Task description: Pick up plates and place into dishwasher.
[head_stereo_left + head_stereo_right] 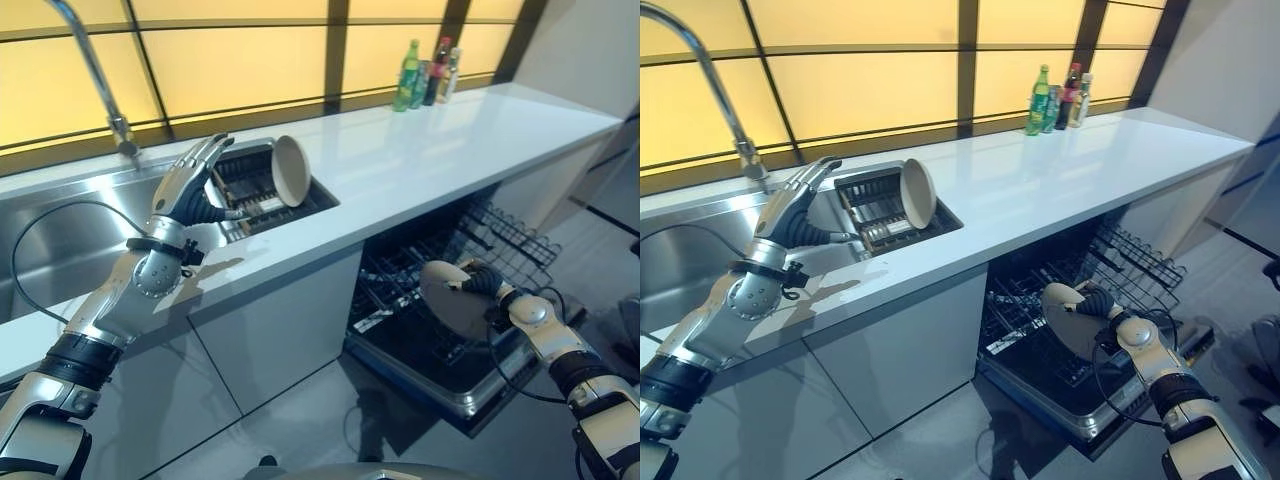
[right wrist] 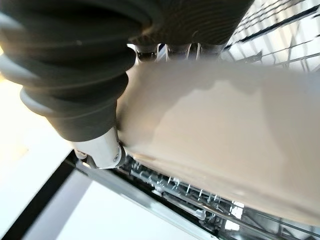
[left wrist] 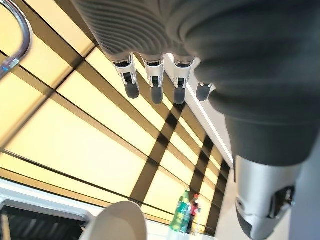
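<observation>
My right hand [image 1: 484, 281] is shut on a beige plate [image 1: 447, 298], holding it above the pulled-out lower rack of the open dishwasher [image 1: 430, 350]. Up close, the plate [image 2: 225, 135] lies against my right hand [image 2: 75, 95] with the wire rack [image 2: 170, 187] just past it. A second beige plate [image 1: 291, 170] stands on edge in the dark drying rack [image 1: 255, 195] set in the sink. My left hand [image 1: 190, 180] is raised beside that rack with straight fingers [image 3: 155, 87], holding nothing. The standing plate's rim [image 3: 120, 222] shows in the left wrist view.
A white counter [image 1: 420, 150] runs to the right, with several bottles [image 1: 425, 75] at the back by the window. A curved tap [image 1: 95, 70] rises over the steel sink [image 1: 60, 230]. The lower rack's wire side shows to the right.
</observation>
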You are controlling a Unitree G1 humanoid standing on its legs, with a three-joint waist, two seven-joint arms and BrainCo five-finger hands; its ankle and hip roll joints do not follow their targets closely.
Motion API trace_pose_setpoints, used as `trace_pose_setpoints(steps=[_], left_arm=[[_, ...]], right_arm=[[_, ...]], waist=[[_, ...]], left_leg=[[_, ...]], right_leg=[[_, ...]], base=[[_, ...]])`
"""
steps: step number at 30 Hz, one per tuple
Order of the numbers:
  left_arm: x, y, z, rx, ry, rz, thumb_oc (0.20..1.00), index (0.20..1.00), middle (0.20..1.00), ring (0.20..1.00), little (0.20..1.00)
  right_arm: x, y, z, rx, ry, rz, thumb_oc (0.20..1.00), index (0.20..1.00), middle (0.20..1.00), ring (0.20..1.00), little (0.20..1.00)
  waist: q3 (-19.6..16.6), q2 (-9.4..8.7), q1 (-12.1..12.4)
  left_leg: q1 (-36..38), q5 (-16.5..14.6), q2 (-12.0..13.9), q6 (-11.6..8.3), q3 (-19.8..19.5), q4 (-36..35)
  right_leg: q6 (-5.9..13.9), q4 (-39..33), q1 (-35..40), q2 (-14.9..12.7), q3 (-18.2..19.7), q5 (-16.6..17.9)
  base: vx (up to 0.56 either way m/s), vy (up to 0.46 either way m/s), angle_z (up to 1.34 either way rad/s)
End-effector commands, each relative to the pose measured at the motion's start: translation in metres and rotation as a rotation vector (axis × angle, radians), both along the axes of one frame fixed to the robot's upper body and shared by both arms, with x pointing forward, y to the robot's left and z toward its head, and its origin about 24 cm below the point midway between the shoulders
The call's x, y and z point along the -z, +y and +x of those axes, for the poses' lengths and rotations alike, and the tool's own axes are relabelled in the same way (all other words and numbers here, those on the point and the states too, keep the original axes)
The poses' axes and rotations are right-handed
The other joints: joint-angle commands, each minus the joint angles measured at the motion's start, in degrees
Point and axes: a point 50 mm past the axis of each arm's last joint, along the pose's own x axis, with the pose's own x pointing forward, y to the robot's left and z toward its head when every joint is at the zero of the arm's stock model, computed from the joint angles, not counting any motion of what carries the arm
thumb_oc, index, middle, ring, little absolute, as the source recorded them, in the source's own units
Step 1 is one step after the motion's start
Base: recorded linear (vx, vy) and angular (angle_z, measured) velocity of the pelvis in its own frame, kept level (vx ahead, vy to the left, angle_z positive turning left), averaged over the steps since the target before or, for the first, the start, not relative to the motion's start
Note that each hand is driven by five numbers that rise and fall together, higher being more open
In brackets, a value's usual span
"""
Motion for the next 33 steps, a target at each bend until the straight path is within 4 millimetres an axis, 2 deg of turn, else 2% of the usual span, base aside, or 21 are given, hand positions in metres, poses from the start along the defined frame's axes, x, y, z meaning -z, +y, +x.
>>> trace_pose_setpoints(steps=[1, 7, 19, 27, 28, 29, 33], left_arm=[[-0.050, -0.016, 0.012, 0.077, -0.148, -0.017, 1.000, 1.000, 1.000, 1.000, 1.000], [-0.068, -0.020, 0.015, 0.091, -0.209, -0.034, 1.000, 1.000, 1.000, 1.000, 1.000], [-0.091, -0.029, 0.008, 0.123, -0.309, -0.039, 1.000, 1.000, 1.000, 1.000, 1.000], [-0.102, -0.036, 0.004, 0.151, -0.330, -0.023, 1.000, 1.000, 1.000, 1.000, 1.000], [-0.101, -0.038, 0.004, 0.157, -0.327, -0.021, 1.000, 1.000, 1.000, 1.000, 1.000], [-0.100, -0.039, 0.004, 0.166, -0.323, -0.014, 1.000, 1.000, 1.000, 1.000, 1.000], [-0.098, -0.038, 0.000, 0.168, -0.337, 0.007, 1.000, 1.000, 1.000, 1.000, 1.000]], right_arm=[[-0.068, 0.005, 0.046, -0.020, -0.233, -0.052, 0.200, 0.200, 0.200, 0.200, 0.200], [-0.089, -0.005, 0.060, 0.038, -0.228, -0.058, 0.200, 0.200, 0.200, 0.200, 0.200], [-0.070, -0.028, 0.051, 0.135, -0.082, -0.079, 0.200, 0.200, 0.200, 0.200, 0.200], [-0.064, -0.034, 0.048, 0.187, -0.072, -0.103, 0.200, 0.200, 0.200, 0.200, 0.200], [-0.065, -0.035, 0.048, 0.198, -0.085, -0.109, 0.862, 0.862, 0.862, 0.862, 0.862], [-0.068, -0.036, 0.049, 0.212, -0.119, -0.106, 1.000, 1.000, 1.000, 1.000, 1.000], [-0.086, -0.032, 0.052, 0.237, -0.306, -0.128, 1.000, 1.000, 1.000, 1.000, 1.000]], waist=[[4.3, 2.05, 2.0], [7.5, 3.56, 3.0], [12.2, 6.20, 3.5], [14.5, 7.32, 3.3], [14.5, 7.33, 3.2], [14.5, 7.38, 3.2], [14.0, 7.00, 2.4]], left_leg=[[0.7, -9.2, -1.7, 0.53, -0.5, 0.7], [-2.8, -8.2, -2.3, 0.43, -1.8, 0.7], [-6.3, -6.6, -2.8, 0.39, -3.4, 0.7], [-7.8, -5.7, -3.1, 0.16, -3.2, 0.7], [-7.8, -5.6, -3.1, 0.16, -3.2, 0.7], [-7.7, -5.6, -3.1, 0.14, -3.2, 0.7], [-7.1, -5.6, -2.9, 0.12, -2.7, 0.7]], right_leg=[[4.52, 0.6, 3.2, -3.7, -0.9, -8.3], [4.22, 0.6, 0.4, -3.9, -1.4, -7.7], [3.45, 0.6, -3.0, -4.2, -1.9, -6.5], [3.28, 0.9, -4.7, -4.5, -2.5, -5.7], [3.27, 0.9, -4.7, -4.5, -2.6, -5.7], [3.28, 1.0, -4.7, -4.5, -2.6, -5.6], [3.49, 1.0, -4.3, -4.5, -2.6, -5.3]], base=[[-0.08, -0.034, 0.13], [-0.13, -0.014, 0.07], [-0.06, -0.025, 0.05], [-0.04, -0.010, 0.00], [0.00, 0.000, 0.00], [0.00, 0.000, 0.00], [0.00, 0.000, 0.00]])
